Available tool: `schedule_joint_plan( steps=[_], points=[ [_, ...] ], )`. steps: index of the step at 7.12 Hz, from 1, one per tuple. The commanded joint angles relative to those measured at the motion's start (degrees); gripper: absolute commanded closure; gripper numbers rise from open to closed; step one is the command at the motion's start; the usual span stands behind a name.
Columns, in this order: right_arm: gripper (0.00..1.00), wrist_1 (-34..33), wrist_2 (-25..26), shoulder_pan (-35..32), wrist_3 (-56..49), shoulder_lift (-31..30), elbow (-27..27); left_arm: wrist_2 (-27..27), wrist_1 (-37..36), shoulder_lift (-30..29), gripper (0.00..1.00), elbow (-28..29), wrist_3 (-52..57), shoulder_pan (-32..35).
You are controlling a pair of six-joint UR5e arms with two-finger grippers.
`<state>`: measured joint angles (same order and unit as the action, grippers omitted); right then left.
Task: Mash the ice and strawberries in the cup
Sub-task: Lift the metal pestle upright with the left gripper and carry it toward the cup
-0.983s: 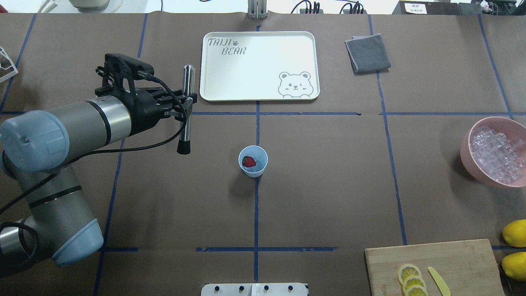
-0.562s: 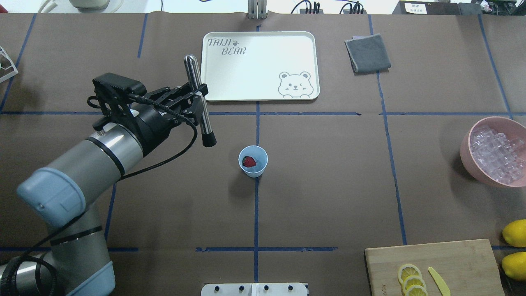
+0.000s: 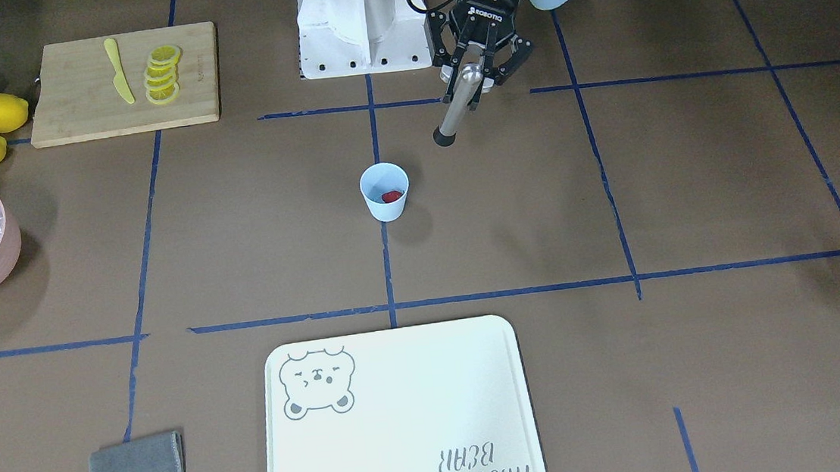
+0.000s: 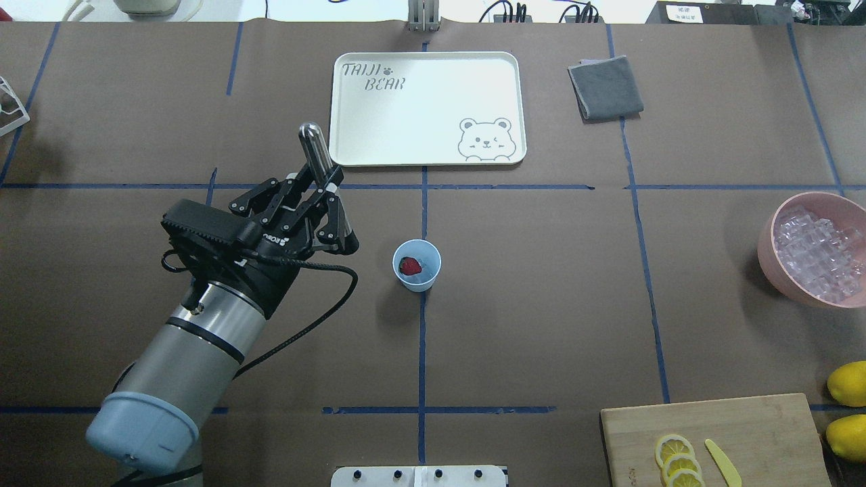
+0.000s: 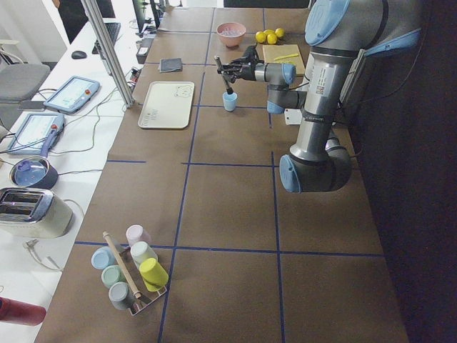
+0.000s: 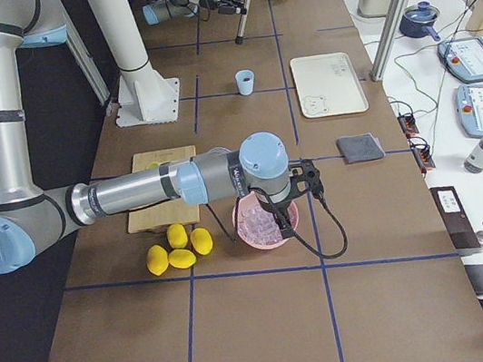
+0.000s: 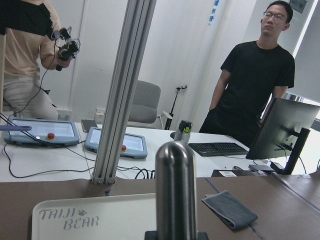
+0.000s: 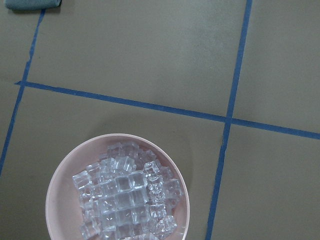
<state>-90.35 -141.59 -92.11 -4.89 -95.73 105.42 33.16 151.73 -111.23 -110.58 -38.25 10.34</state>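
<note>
The pale blue cup stands at the table's middle with one red strawberry inside; both also show in the front view, cup and strawberry. My left gripper is shut on a steel muddler with a black tip, tilted, held in the air left of the cup; the tip is apart from the rim. The ice lies piled in a pink bowl at the far right. My right gripper hangs above that bowl; it is open.
A white bear tray lies behind the cup, a grey cloth to its right. A cutting board with lemon slices and a yellow knife is front right, whole lemons beside it. A cup rack stands at the far left end.
My left arm has risen with the muddler in its grip. The wrist has turned, and the muddler's black tip has come closer to the cup.
</note>
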Motion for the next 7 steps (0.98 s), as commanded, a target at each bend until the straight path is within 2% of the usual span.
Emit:
schedule_joint_plan(
  steps=[1,3,5,6,7],
  points=[
    [0.01,0.0,0.0,0.0,0.1,-0.1,0.4,-3.3,2.1,-1.7,1.0,1.5,2.1,-3.2],
    [0.01,0.0,0.0,-0.1,0.1,-0.6,0.4,4.0,7.9,-1.7,1.0,2.8,5.2,-2.1],
    [0.01,-0.1,0.0,-0.1,0.1,-0.8,0.4,11.5,25.7,-2.9,1.0,13.9,10.8,1.9],
    [0.01,-0.1,0.0,-0.1,0.1,-0.7,0.4,13.2,29.2,-4.8,1.0,19.5,10.8,4.4],
    [0.01,-0.1,0.0,0.0,0.1,-0.6,0.3,13.2,29.8,-7.7,1.0,21.5,10.9,4.5]
  ],
)
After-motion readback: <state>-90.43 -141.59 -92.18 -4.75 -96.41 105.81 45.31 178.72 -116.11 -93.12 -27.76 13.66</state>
